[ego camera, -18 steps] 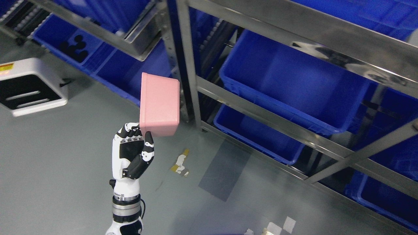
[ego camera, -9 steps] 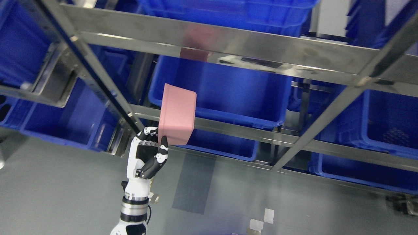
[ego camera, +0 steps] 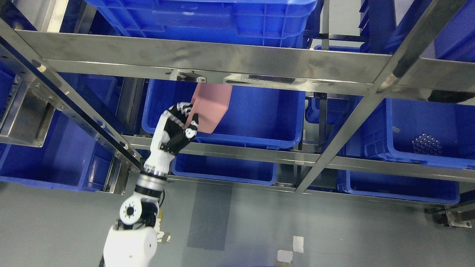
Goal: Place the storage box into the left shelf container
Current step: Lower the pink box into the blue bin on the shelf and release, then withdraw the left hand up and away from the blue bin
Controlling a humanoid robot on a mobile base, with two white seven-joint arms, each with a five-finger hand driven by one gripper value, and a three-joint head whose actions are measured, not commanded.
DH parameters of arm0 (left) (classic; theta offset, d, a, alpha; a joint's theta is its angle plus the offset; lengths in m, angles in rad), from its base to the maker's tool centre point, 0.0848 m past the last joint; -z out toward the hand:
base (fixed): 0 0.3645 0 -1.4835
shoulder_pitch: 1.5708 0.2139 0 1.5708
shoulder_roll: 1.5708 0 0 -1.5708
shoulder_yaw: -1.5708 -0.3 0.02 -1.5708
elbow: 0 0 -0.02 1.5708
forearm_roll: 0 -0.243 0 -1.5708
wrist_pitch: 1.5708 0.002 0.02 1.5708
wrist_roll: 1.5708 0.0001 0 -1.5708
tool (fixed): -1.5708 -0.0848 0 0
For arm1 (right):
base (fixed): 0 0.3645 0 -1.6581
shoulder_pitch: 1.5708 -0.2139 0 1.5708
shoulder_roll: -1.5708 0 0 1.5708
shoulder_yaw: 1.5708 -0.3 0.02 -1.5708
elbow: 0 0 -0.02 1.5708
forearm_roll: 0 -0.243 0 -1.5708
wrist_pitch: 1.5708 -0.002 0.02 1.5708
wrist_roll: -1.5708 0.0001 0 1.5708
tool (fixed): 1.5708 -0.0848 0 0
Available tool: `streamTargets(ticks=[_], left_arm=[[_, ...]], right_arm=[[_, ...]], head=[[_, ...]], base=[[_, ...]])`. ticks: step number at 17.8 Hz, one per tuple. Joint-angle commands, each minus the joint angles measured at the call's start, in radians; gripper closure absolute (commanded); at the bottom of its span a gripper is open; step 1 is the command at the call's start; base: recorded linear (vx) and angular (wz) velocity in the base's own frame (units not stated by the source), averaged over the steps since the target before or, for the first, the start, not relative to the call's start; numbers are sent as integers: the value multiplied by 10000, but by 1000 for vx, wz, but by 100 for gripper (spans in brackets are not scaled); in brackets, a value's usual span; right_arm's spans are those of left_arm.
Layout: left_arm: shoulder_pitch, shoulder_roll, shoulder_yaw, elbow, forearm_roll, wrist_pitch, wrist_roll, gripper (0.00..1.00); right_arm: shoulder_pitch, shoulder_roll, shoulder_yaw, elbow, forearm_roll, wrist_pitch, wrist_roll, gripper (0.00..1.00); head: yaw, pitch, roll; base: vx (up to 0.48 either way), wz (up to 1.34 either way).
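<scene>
The left hand (ego camera: pixel 178 128) gripped the pink storage box (ego camera: pixel 210 109) by its lower end, fingers (ego camera: pixel 191 126) curled around it. The box hung tilted over the near rim of the blue shelf container (ego camera: pixel 259 115) on the middle shelf, its top edge just under the steel crossbar (ego camera: pixel 185 55). The step in hand looked like the carry-in. The next move would call for clearing that bar, lowering the box into the container, then loosening the grip.
</scene>
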Motion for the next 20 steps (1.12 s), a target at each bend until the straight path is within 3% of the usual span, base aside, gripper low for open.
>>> streamTargets(ticks=[1, 6, 9, 10, 12, 13, 14, 16, 20], left_arm=[[-2437, 323, 275, 3469, -3709, 130, -1239, 96], [-4125, 247, 274, 5509, -7410, -650, -1596, 93], [-4449, 175, 305, 5912, -8013, -883, -1504, 89], [-4449, 175, 305, 5912, -8044, -883, -1503, 82], [-4449, 175, 397, 5912, -8029, -837, -1458, 45], [-4449, 175, 519, 5882, -7999, -852, -1457, 39], [-4465, 175, 945, 5775, -7938, -944, -1169, 27], [-4465, 175, 1301, 5454, -7740, -1127, -662, 15], [-3931, 175, 1364, 3359, -3285, -366, 704, 13]], right_arm=[[-30, -175, 1, -174, -215, 6, -8, 0], [-45, -175, -14, -174, -215, -9, -8, 0], [-46, -175, 1, -174, -215, -9, 7, 0], [-46, -175, 1, -174, -215, 6, -8, 0], [-46, -175, 1, -174, -215, 6, 7, 0], [-46, -175, 1, -174, -215, 6, 7, 0], [-30, -175, 1, -174, -215, -9, -8, 0], [-45, -175, 1, -174, -215, 6, 7, 0], [-46, -175, 1, -174, -215, 6, -8, 0]], head=[[0, 0, 0], [0, 0, 0], [0, 0, 0], [0, 0, 0], [0, 0, 0], [0, 0, 0], [0, 0, 0], [0, 0, 0], [0, 0, 0]], base=[[12, -50], [0, 0], [0, 0], [0, 0], [0, 0], [0, 0], [0, 0], [0, 0], [0, 0]])
